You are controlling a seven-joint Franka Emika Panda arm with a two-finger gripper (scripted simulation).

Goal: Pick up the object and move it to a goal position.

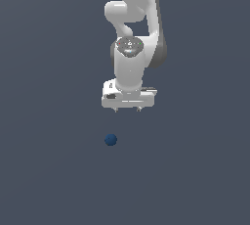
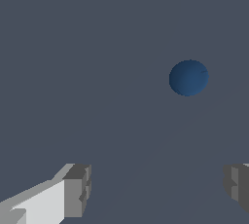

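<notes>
Ball [image 1: 111,140], small, dark blue and smooth, is sitting alone on the plain grey bench [image 1: 44,170], below the end effector [image 1: 127,109] and a little toward the exterior view's left of it, clearly apart from the fingertips and not between them. End effector is hanging with its fingers [image 2: 77,191] spread wide and holding nothing, the gap far broader than the ball, and in the wrist view the ball [image 2: 188,77] is lying ahead of the two pads rather than centred in the gap. Being round, the ball is offering no long axis to line up with, so the coming move is probably calling for a small sideways shift and then a descent; no brand, label or writing is showing anywhere.
</notes>
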